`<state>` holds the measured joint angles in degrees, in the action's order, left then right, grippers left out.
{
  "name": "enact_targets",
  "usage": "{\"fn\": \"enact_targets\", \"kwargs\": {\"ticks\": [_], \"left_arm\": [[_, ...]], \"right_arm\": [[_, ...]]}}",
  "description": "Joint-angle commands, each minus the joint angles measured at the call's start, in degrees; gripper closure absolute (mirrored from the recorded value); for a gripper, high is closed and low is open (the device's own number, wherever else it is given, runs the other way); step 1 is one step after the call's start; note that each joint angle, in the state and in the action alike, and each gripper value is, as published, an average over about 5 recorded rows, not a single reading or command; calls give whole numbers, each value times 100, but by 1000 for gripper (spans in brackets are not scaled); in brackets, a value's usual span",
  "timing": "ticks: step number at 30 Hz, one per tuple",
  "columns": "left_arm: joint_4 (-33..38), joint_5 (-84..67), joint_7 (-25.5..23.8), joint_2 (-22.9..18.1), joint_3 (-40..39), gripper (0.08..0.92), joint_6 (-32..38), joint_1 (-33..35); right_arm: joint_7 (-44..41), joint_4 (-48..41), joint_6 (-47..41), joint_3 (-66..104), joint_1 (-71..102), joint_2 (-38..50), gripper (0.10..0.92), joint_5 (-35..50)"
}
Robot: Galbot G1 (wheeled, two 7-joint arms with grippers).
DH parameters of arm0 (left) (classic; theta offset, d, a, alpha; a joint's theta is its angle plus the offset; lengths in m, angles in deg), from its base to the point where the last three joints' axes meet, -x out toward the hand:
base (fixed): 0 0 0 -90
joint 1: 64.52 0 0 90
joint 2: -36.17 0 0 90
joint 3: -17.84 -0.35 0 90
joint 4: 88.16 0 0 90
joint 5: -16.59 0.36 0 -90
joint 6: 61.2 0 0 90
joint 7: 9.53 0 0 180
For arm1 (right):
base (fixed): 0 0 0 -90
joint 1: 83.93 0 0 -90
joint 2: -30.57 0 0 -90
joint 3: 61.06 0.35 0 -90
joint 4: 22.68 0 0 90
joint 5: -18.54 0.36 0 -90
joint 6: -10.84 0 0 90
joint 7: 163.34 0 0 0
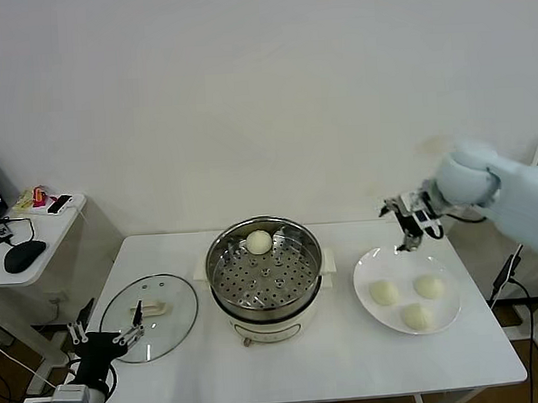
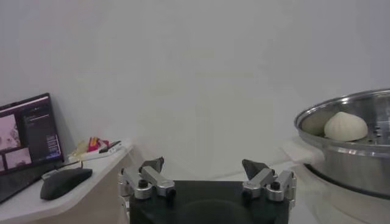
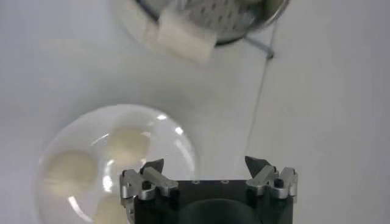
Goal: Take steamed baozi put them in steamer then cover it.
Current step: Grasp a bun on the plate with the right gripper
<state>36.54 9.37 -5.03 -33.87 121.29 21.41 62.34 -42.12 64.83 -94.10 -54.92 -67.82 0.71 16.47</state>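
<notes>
Lab or office test room, not a lived-in kitchen. Bare white wall, plain white table standing free, set out like a demo bench. Off beyond the left gripper, away from the cookware, a small white side desk carries a laptop with its screen lit, a black mouse and some small coloured clutter. Cables run loose over the floor below that gripper and past the table end under the right gripper. Only kitchen gear: an electric steamer, a glass cover and a white plate, staged on the table.
</notes>
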Motion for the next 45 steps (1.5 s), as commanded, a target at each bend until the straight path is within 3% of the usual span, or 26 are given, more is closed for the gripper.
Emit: {"fn": "enact_targets", "kwargs": {"ticks": [1,16,35,45], "left_arm": [[-11,-22,11,34,5,177,10,4],[-12,-14,22,-17,213,177,14,89],[-98,-11,10,-51,259,177,12,84],[-94,-9,11,-79,257,177,11,91]], "right_arm": [[-31,-283,-183,1047,1802,106,203,-336],[-250,-1820,265,1540,2127,-1327,203,-821],[-299,-2262,167,1449,2125,-1734,206,-1138],[-270,-2322,134,1492,2125,-1742,330,-1173]]}}
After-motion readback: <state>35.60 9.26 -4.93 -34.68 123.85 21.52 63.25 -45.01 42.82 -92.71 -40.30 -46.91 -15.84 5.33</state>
